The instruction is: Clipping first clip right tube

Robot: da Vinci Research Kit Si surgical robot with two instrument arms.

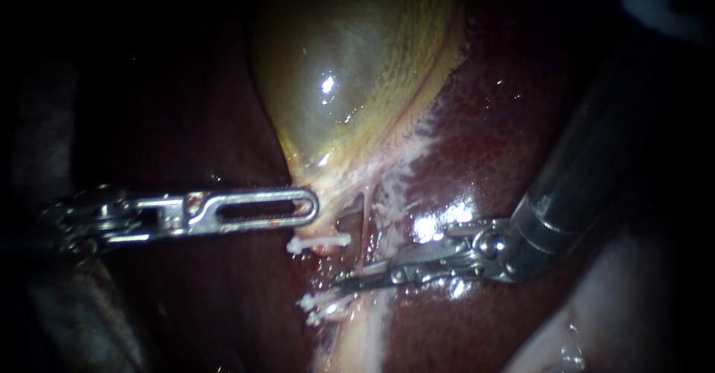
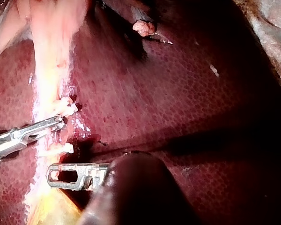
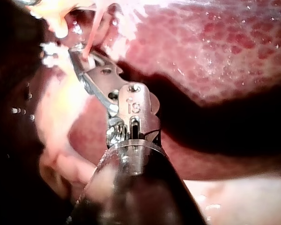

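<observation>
Well, the right instrument [image 1: 348, 279] has its jaws pinched narrow on the thin pink tube [image 1: 365, 220], with white clips [image 1: 320, 243] just beside (on a neighbouring strand). Opposite it, the left instrument [image 1: 310, 208] grips the gallbladder [image 1: 335, 68] at its neck, and liver [image 1: 506, 120] lies all around.

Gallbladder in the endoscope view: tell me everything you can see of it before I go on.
The gallbladder is a smooth, glossy, yellow-green sac that looks full and taut, with bright highlights. It lies on the dark red liver and narrows downward to a neck fringed with pale whitish tissue. The left instrument reaches that neck with its tip; whether it grips there cannot be told. The sac's upper part is cut off by the top edge of the view.
</observation>
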